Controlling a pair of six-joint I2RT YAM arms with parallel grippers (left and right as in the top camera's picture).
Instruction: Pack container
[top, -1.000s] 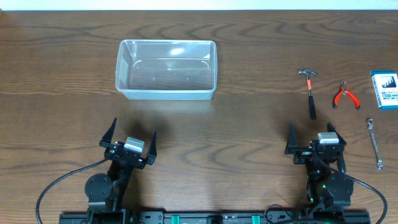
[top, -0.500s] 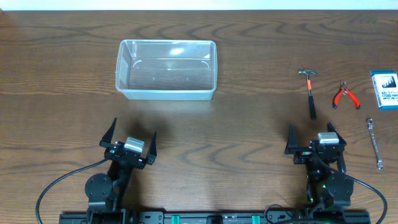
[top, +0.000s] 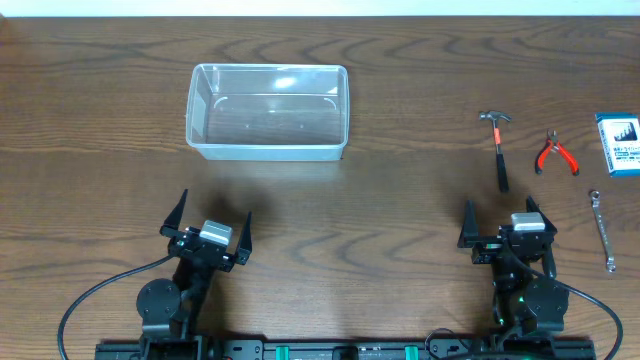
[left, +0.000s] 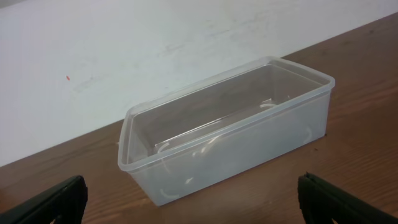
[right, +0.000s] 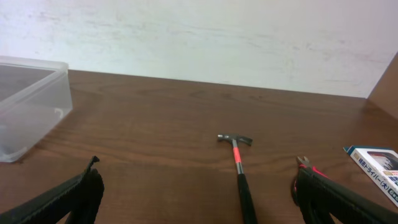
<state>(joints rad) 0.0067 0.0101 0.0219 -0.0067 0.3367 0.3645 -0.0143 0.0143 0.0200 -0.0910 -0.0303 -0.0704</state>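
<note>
Container (top: 268, 150) stands empty on bench (top: 400, 80), ready for loading | hammer (top: 499, 155), pliers (top: 556, 155), wrench (top: 602, 230) lie well right of it, apparently within reach of right gripper (top: 500, 206) | left gripper (top: 215, 207) faces it | both jaws released, holding nothing

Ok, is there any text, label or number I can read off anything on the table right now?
Blue-and-white card pack: it carries printed lines, too small and blurred to read in the overhead view, but the right wrist view shows 精密ドライバー (precision screwdriver).
Container, hammer, pliers, wrench: no text visible.
</note>
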